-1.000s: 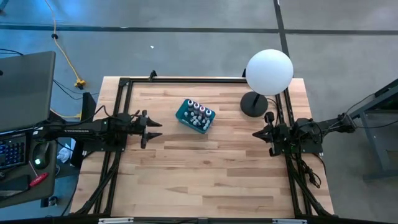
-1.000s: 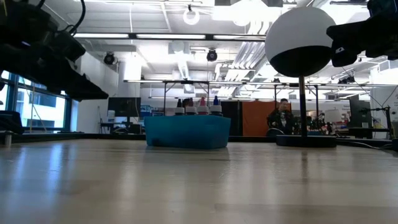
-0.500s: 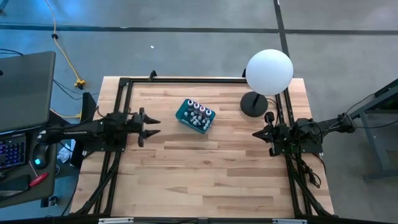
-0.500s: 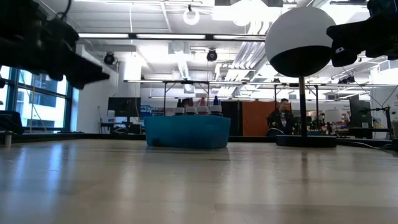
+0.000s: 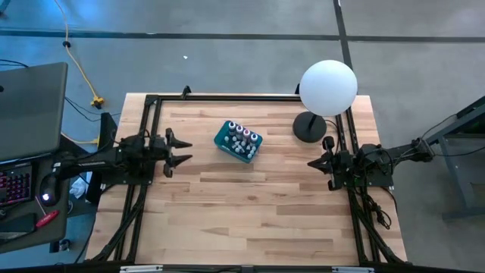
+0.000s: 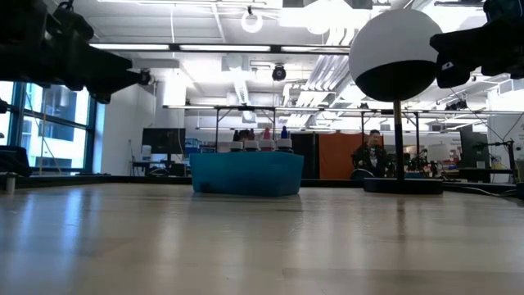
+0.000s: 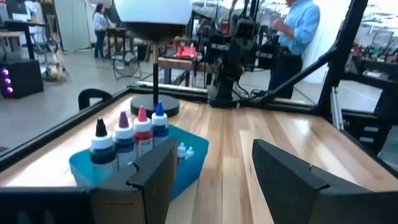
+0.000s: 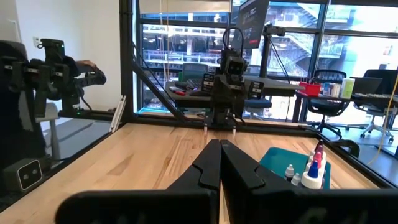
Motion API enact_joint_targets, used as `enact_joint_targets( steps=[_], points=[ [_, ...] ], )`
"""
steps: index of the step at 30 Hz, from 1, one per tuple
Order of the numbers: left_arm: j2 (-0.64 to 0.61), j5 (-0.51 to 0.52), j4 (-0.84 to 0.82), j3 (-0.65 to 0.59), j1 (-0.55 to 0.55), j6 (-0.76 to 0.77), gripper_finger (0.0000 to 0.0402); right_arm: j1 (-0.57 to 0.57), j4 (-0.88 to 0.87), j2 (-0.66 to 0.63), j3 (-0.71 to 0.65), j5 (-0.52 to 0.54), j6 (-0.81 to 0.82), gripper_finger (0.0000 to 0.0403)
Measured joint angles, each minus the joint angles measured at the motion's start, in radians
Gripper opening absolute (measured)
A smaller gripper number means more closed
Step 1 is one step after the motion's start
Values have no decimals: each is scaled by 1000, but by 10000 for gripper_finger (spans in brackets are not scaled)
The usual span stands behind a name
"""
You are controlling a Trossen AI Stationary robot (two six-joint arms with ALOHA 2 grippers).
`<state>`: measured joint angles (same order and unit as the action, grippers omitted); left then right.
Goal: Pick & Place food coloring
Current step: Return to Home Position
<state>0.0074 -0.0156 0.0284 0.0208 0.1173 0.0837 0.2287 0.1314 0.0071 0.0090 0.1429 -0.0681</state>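
- Step in hand: judged from the layout, the sorting is done and the arms are parking at home; no bottle shows on the bare table (image 5: 250, 212).
- Left gripper (image 5: 182, 150): at the left-centre of the high view, just inside the table's left edge, pointing toward the bin. Its fingers are half open and carry nothing, as the left wrist view confirms.
- Right gripper (image 5: 317, 164): at the right-centre of the high view, by the table's right edge. Its fingers are pressed together and empty in the right wrist view.
- Bottles (image 5: 241, 141): all stand inside the bin (image 5: 219, 139), upper centre of the high view, well apart from both grippers.
- Next move, as a judgement: the left arm needs only to fold in to a rest pose mirroring the right arm, likely bringing its fingers together; the bin needs no further touch.
- Count: two arms; one bin; one lamp (image 5: 328, 87), upper right. The high view shows roughly a dozen white caps, too crowded for an exact count. Four caps rise above the rim in the low view.
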Motion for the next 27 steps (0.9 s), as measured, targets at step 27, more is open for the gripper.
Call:
enact_joint_targets(
  steps=[27],
  points=[
    [7, 7, -10, 0, 0, 0, 206, 0, 0, 0, -1, 0, 0, 0]
  ],
)
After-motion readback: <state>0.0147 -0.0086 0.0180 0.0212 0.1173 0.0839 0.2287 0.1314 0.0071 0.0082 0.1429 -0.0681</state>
